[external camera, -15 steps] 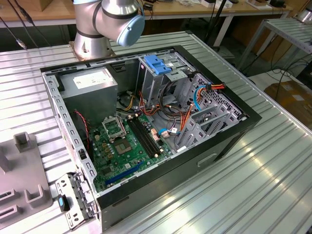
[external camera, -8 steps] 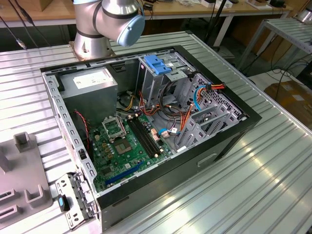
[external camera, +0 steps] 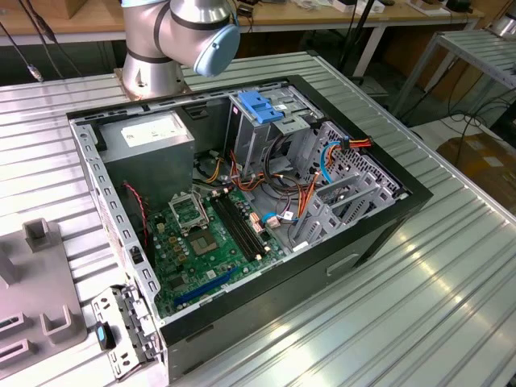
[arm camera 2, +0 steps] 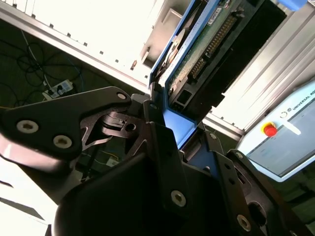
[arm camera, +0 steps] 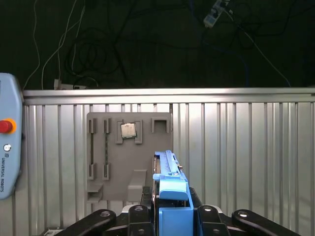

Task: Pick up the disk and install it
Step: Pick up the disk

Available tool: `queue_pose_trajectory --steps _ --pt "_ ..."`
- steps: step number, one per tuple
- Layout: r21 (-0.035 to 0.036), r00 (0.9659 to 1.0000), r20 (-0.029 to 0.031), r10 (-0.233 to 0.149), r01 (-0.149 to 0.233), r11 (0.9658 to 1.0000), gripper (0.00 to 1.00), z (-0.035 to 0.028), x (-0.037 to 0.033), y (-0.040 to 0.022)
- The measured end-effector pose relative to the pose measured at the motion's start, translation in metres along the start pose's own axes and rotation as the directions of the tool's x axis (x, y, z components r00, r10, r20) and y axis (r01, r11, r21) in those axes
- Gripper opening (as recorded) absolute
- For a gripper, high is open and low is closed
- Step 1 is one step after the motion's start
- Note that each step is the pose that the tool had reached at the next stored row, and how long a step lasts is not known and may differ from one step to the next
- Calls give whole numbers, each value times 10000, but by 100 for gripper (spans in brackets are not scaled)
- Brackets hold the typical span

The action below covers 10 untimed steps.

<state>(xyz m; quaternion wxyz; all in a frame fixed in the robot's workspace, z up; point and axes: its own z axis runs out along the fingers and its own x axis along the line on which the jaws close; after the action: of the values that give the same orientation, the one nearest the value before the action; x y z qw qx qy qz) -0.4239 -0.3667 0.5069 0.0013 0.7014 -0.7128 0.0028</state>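
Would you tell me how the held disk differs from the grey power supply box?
The disk is thin and flat; the power supply box is a bulky block. The disk has blue side rails and a bare green circuit board; the box is plain grey with a white sticker. The gripper clamps the disk; the box sits in the computer case. Both are rectangular.

A robotics lab or workshop: a robot arm (external camera: 181,36) mounted on a ribbed metal tabletop (external camera: 451,306), an opened computer case (external camera: 266,310), wooden benches (external camera: 322,18) behind, loose cables (arm camera: 93,49), a control pendant (arm camera: 7,162) with a red stop button (arm camera: 4,126)
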Motion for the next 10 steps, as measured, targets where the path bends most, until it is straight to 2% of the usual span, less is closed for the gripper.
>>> queue_pose_trajectory --steps 10 --pt "0 10000 0 0 0 10000 37 0 -2 -139"
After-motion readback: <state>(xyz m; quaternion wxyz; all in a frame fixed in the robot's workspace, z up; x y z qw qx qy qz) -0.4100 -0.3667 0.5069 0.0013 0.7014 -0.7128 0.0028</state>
